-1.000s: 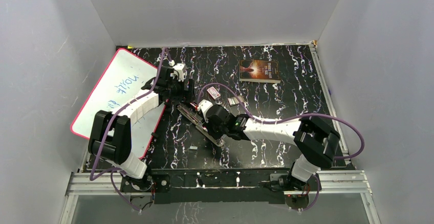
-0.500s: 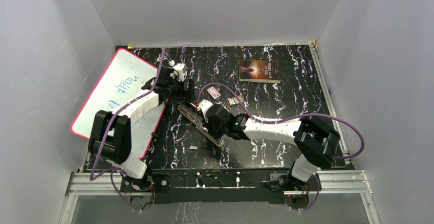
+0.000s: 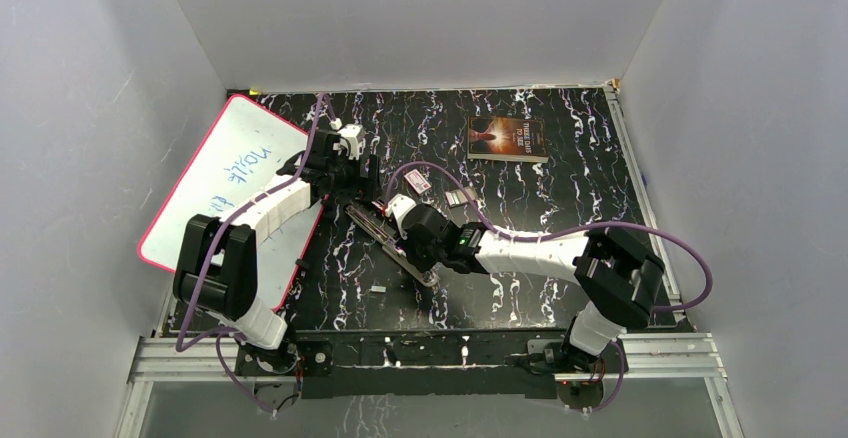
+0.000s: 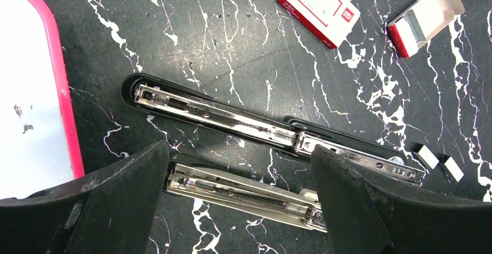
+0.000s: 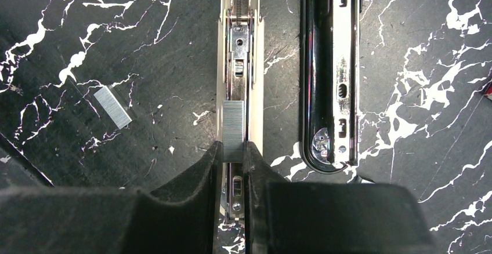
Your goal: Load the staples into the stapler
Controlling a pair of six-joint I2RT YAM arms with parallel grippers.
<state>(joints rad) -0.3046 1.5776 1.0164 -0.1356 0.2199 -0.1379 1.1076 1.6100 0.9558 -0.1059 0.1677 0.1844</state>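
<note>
Two staplers lie opened side by side on the black marbled table, a black one and a beige one, each with its own metal magazine channel [image 4: 243,193]. My right gripper [image 5: 234,152] is shut on a grey strip of staples [image 5: 233,127], which it holds lengthwise over the beige stapler's channel [image 5: 238,45]. The left gripper [image 4: 239,152] stands wide open, its fingers near the other end of the staplers; I cannot tell whether they touch it. In the top view both grippers [image 3: 357,180] [image 3: 405,230] are over the staplers.
A loose staple strip [image 5: 112,107] lies left of the beige stapler, and two more [image 4: 426,156] [image 4: 451,167] lie past the black stapler's end. A red-and-white staple box [image 4: 318,3] and an opened box [image 4: 424,16] sit behind. A whiteboard [image 3: 225,173] leans at left; a book [image 3: 507,139] lies at the back.
</note>
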